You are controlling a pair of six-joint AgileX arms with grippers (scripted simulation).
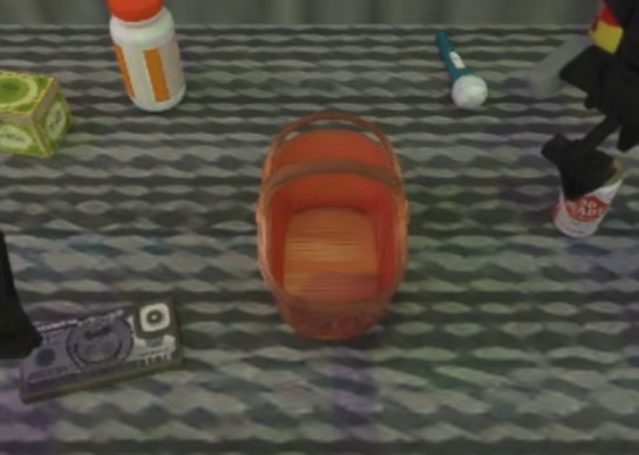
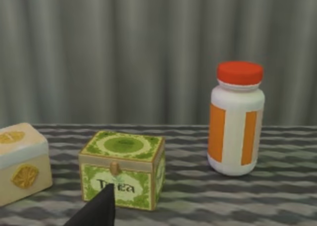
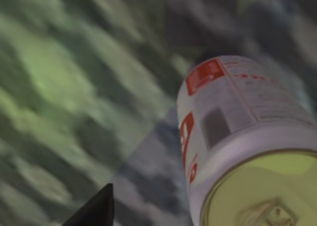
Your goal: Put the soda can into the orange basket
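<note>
The soda can [image 1: 583, 208], white-silver with red marks, stands upright near the table's right edge, well to the right of the orange basket [image 1: 332, 226]. The big oval basket with its arched handle sits mid-table with nothing in it. My right gripper [image 1: 587, 168] hangs open directly over the can's top. In the right wrist view the can [image 3: 237, 137] fills the right half of the frame, its dull gold top facing the camera. One dark fingertip [image 3: 99, 208] stands apart from it, with table showing between. My left gripper [image 1: 8, 300] is parked at the left edge, open.
A white bottle with an orange cap [image 1: 147, 46] and a green tea box [image 1: 30, 114] stand at the back left. A blue-and-white stick [image 1: 459, 71] lies at the back right. A flat grey box [image 1: 100, 347] printed like a banknote lies front left. A cream lemon box [image 2: 20, 161] shows beside the tea box.
</note>
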